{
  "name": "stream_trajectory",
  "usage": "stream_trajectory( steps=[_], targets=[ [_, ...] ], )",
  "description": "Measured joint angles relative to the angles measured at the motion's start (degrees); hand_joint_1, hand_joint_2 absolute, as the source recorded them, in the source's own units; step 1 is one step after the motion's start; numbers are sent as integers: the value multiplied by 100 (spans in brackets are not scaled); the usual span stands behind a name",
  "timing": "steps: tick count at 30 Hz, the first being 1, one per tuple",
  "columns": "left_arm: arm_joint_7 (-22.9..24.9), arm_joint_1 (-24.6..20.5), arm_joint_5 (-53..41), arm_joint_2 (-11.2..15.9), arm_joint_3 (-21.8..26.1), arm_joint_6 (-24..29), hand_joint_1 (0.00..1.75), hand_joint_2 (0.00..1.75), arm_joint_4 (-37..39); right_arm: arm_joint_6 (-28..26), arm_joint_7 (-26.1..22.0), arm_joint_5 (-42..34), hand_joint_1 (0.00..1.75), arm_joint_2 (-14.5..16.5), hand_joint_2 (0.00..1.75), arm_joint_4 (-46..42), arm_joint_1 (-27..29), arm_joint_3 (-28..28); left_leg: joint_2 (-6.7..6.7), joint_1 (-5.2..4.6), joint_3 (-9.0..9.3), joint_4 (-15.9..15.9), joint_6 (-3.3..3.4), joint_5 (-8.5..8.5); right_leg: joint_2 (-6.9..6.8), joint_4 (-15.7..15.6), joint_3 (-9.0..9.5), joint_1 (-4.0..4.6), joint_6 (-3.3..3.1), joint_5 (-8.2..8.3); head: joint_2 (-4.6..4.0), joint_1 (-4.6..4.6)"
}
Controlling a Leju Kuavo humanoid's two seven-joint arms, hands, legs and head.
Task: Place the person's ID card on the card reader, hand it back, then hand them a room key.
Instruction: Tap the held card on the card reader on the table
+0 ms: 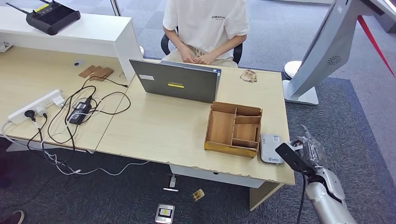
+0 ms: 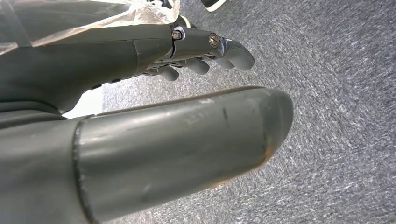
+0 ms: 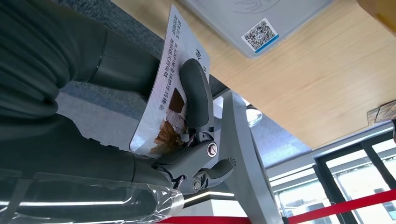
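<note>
My right hand (image 1: 312,150) hovers off the table's near right corner and pinches the ID card (image 3: 164,95), a white card with printed text and a brown picture, between thumb and finger (image 3: 195,95). From the head view the card (image 1: 289,158) looks like a pale sliver by the fingers. The reader is a flat grey-white pad with a QR sticker (image 3: 260,35), lying on the table beside the card's edge. The person (image 1: 205,28) sits behind the laptop with both hands together. My left hand (image 2: 205,56) hangs over carpet, fingers extended, holding nothing.
A wooden compartment tray (image 1: 233,129) stands just left of the reader. A grey laptop (image 1: 176,81) sits mid-table. A power strip (image 1: 35,106) and tangled cables lie on the left desk. A white kiosk base (image 1: 301,91) stands right of the table. Small items (image 1: 164,213) lie on the floor.
</note>
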Motion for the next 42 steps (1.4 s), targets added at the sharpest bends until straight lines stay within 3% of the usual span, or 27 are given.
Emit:
stream_trajectory(
  steps=[27, 42],
  targets=[
    [-72, -43, -153, 0, 0, -25, 0, 0, 0, 402, 62, 4, 175, 62, 175, -498, 248, 60, 0, 0, 0, 0, 0, 0, 0, 0, 0, 0, 0, 0, 0, -1],
    [-39, -38, -141, 0, 0, -25, 0, 0, 0, 647, 235, 136, 175, -13, 175, -247, 203, 91, 1, 0, 7, 0, 0, 0, 0, -2, 6, 0, 0, 0, 0, 0]
  ],
)
